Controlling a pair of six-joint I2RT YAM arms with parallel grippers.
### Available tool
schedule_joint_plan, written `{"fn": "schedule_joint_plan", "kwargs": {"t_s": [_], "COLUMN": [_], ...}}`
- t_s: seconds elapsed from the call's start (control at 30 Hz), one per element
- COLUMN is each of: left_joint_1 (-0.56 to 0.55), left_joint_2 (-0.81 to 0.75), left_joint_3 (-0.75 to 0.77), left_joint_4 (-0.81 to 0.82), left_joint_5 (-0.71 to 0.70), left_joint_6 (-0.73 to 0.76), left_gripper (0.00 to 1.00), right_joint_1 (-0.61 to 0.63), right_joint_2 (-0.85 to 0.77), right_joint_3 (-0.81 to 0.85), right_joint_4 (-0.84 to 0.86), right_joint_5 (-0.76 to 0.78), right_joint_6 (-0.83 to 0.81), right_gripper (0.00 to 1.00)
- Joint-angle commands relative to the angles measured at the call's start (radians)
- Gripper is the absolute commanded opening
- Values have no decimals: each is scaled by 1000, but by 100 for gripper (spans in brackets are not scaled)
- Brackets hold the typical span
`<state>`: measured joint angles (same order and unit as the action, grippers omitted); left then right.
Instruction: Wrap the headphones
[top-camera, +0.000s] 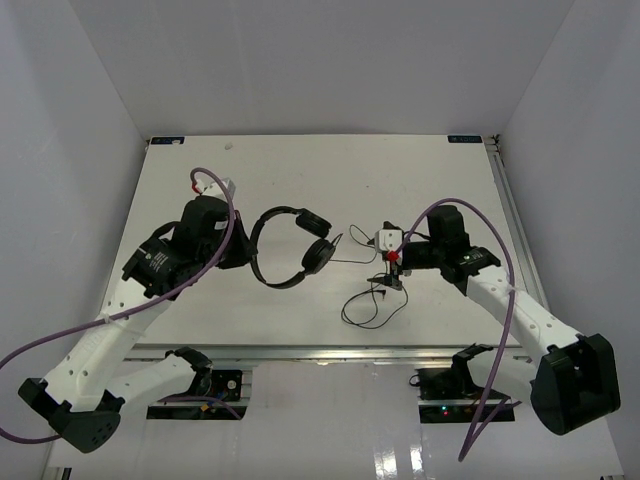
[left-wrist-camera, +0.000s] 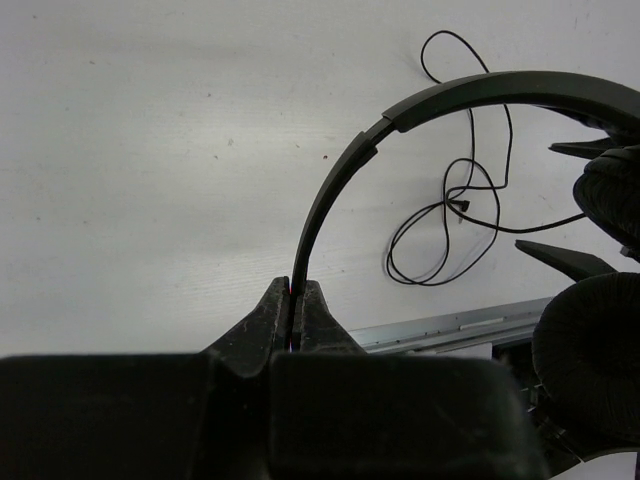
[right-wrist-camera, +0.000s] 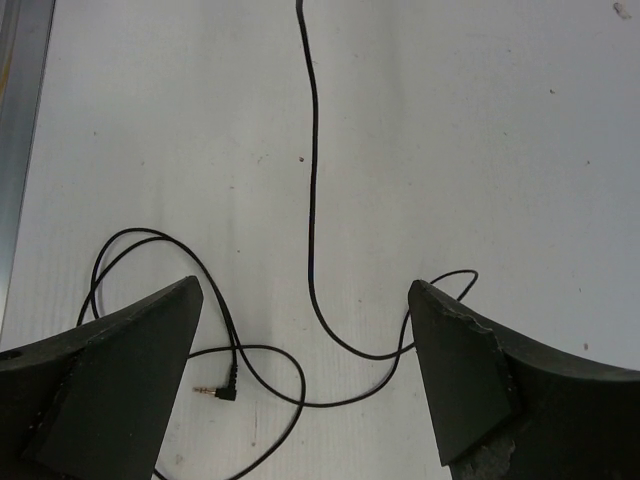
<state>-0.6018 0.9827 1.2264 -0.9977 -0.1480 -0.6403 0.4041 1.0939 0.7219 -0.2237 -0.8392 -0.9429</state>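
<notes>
The black headphones (top-camera: 290, 246) hang in the air left of the table's middle, their thin headband (left-wrist-camera: 420, 100) arching toward two round padded earcups (top-camera: 320, 255). My left gripper (left-wrist-camera: 292, 292) is shut on the headband's left side (top-camera: 256, 248). The thin black cord (top-camera: 365, 300) runs right from the earcups and lies in loose loops on the table. My right gripper (right-wrist-camera: 303, 292) hangs open just above those loops (top-camera: 390, 272). One strand of cord (right-wrist-camera: 313, 220) passes between its fingers without touching them. The angled plug (right-wrist-camera: 222, 391) lies near the left finger (right-wrist-camera: 150, 340).
A metal rail (top-camera: 330, 352) runs along the table's near edge and shows in the left wrist view (left-wrist-camera: 450, 325) and at the right wrist view's left edge (right-wrist-camera: 20, 100). Thick purple cables (top-camera: 505, 260) loop off both arms. White walls stand close round the table (top-camera: 300, 170).
</notes>
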Motion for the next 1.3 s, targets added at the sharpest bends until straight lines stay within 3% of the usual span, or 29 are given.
{"fn": "schedule_joint_plan", "kwargs": {"t_s": [0.0, 0.2, 0.47, 0.83, 1.03, 1.17, 1.27], "left_joint_1": [5, 5, 5, 5, 5, 5, 6], "left_joint_2": [-30, -30, -25, -16, 4, 42, 106], "left_joint_3": [21, 104, 251, 237, 194, 204, 252], "left_joint_4": [-36, -89, -137, 14, 122, 197, 244], "left_joint_5": [52, 79, 77, 109, 118, 96, 66], "left_joint_6": [-62, -84, -130, -252, -297, -330, -347], "left_gripper": [0, 0, 0, 0, 0, 0, 0], "right_joint_1": [35, 76, 103, 107, 123, 131, 157], "right_joint_2": [56, 156, 215, 163, 82, 36, 28], "right_joint_3": [33, 80, 56, 40, 26, 36, 83], "right_joint_4": [120, 139, 242, 240, 248, 293, 235], "right_joint_5": [-18, -25, 28, -91, -184, -177, -123], "right_joint_6": [-73, -78, -9, 104, 272, 384, 389], "right_gripper": [90, 91, 99, 47, 9, 8, 8]}}
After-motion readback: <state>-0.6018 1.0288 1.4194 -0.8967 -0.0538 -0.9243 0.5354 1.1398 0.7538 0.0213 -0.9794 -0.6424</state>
